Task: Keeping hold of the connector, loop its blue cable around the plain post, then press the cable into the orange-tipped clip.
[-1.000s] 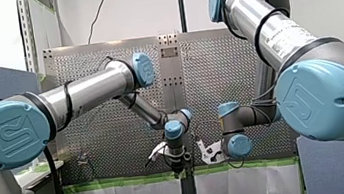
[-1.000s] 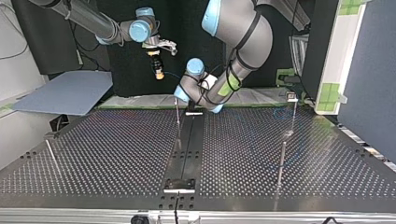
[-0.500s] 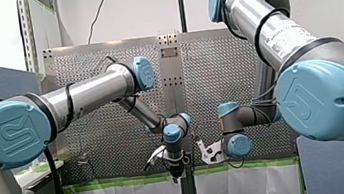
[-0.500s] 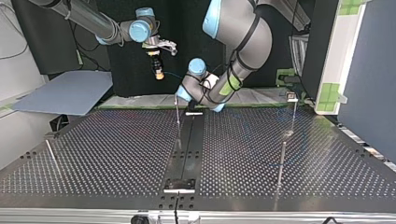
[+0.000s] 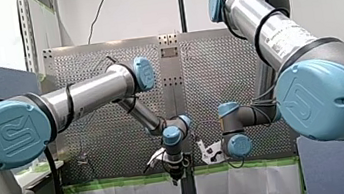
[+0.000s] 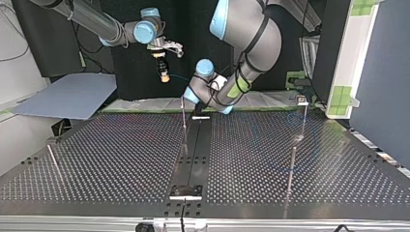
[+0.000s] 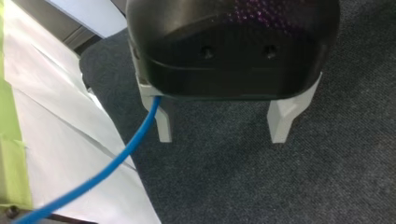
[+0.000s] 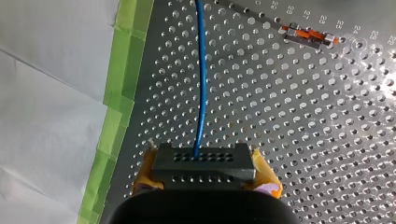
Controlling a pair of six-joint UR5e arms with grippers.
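Observation:
In the right wrist view my right gripper (image 8: 205, 175) is shut on a dark grey connector (image 8: 203, 163), yellow pads (image 8: 144, 175) on both of its sides. Its blue cable (image 8: 201, 70) runs straight ahead over the perforated table (image 8: 280, 116), and the orange-tipped clip (image 8: 308, 35) stands ahead and to one side. In the top view this gripper (image 6: 165, 76) hangs beyond the table's far edge. My left gripper (image 7: 222, 133) is open over grey carpet with nothing between its pale fingers (image 7: 164, 123); the blue cable (image 7: 116, 158) passes beside one finger.
Green tape (image 8: 119, 93) and white sheeting (image 8: 46, 93) border the table's edge. In the top view thin upright posts stand on the table (image 6: 121, 159): one at the middle back (image 6: 184, 118), two at the right (image 6: 291, 166), one at the left (image 6: 54, 162). A black rail (image 6: 193, 154) runs down the middle.
My left arm's wrist has sunk a little and shifted slightly leftward in the front view. My right arm and the connector have not moved.

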